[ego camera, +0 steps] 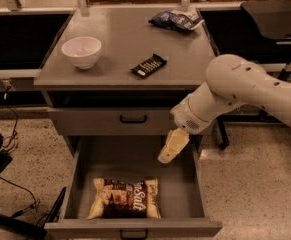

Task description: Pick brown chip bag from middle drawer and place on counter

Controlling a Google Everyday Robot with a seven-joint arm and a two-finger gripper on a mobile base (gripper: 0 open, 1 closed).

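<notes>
The brown chip bag (pixel 125 198) lies flat near the front of the open middle drawer (pixel 74 184), tan edges and dark middle with white "Salt" lettering. My gripper (pixel 171 146) hangs from the white arm over the drawer's right rear part, above and to the right of the bag, not touching it. The counter (pixel 115 44) is the grey cabinet top above the drawers.
On the counter stand a white bowl (pixel 81 51) at the left, a small black bar (pixel 148 65) in the middle and a blue-and-white snack bag (pixel 177 19) at the back right. A closed drawer (pixel 133 119) sits above the open one. Cables lie on the floor at left.
</notes>
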